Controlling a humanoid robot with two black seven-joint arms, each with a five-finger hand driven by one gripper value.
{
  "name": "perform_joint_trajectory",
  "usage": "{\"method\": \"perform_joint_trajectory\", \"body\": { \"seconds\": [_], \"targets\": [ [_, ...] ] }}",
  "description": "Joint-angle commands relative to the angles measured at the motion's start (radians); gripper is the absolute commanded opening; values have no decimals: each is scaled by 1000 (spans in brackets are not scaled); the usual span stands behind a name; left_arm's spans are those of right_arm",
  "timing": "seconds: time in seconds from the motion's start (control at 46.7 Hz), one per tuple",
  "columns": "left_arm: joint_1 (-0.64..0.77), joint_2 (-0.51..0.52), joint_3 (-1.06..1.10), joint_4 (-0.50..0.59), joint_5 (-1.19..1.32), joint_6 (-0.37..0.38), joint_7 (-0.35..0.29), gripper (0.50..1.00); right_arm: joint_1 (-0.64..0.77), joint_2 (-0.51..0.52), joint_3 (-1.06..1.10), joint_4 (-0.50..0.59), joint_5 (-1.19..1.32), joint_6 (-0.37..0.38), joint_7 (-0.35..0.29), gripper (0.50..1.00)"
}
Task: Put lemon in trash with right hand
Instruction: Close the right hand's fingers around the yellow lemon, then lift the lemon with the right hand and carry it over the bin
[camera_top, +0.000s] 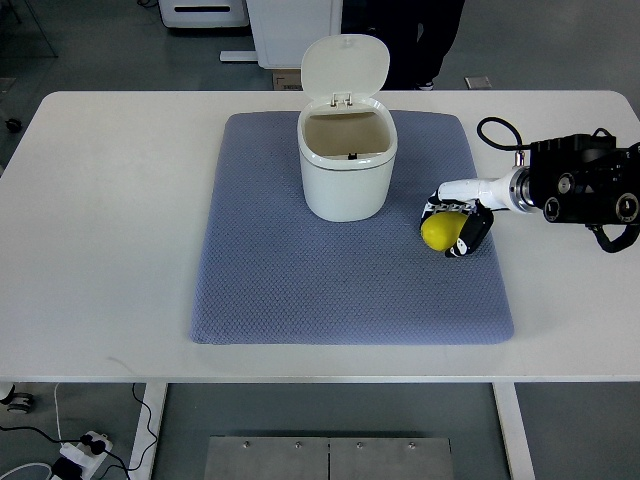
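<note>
Left arm: I see none in the top view.

The white plastic trash bin, rounded, stands upright on the upper middle of the grey-blue quilted mat, which lies flat on the white surface. Its hinged lid is tipped back and stands open at the far side, so the mouth is clear; inside I see only a tan liner or wall and a small dark mark.

To the right of the bin and slightly nearer me sits the yellow lemon, on the mat close to its right edge, near the bin's base but apart from it. It looks smooth, evenly yellow, plump; its long axis I cannot judge, since part is covered.

My right hand comes in from the right edge and its black-tipped fingers curl around the lemon's right side and top. I judge it closed on the fruit, which looks to rest on the mat.

The relation that matters: the open mouth lies up and left of the hand, above the lemon's level. My guess is lift first, then carry leftward over the rim.
</note>
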Motion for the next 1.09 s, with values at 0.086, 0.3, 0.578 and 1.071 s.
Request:
{"method": "perform_joint_trajectory", "body": {
  "seconds": [0.086, 0.3, 0.578, 1.071],
  "targets": [
    [0, 0, 0, 0, 0, 0, 0, 1000, -2, 2, 0, 0, -3, 2, -5, 500],
    [0, 0, 0, 0, 0, 0, 0, 1000, 3, 0, -5, -9, -3, 3, -12, 500],
    [0, 0, 0, 0, 0, 0, 0, 1000, 67, -36, -23, -27, -2, 17, -12, 500],
    [0, 0, 0, -1, 0, 0, 0, 1000, 228, -98, -20, -47, 0, 112, -13, 500]
  ]
}}
